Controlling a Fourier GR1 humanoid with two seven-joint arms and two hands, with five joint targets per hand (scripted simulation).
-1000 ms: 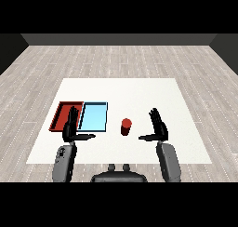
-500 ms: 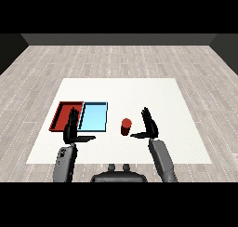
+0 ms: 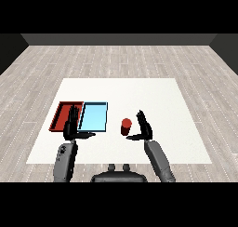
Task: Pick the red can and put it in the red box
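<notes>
Centrally, a little below the middle of the frame, the red can stood upright on the white surface. It was held by neither hand. It sat just right of the light blue tray, with a narrow strip of bare surface between them.

The right hand was immediately right of the can, close beside it but with a small gap showing. Its fingers were straight and pointed up and away toward the top of the frame, while its thumb reached out leftward, low, under the can's near side. The hand was open and gripped nothing. Its grey forearm ran down toward the lower right of the frame.

The left hand was at the lower left, also open, fingers straight and raised, thumb stretched out to the right along the near edge of the light blue tray. In the picture its fingers overlapped the seam where the two trays met; whether it touched either tray could not be told. Its forearm came up from the lower left.

The red tray lay to the left of the light blue tray, the two side by side with long edges meeting, both in the left half of the surface. Around the surface lay a floor of pale grey planks.
</notes>
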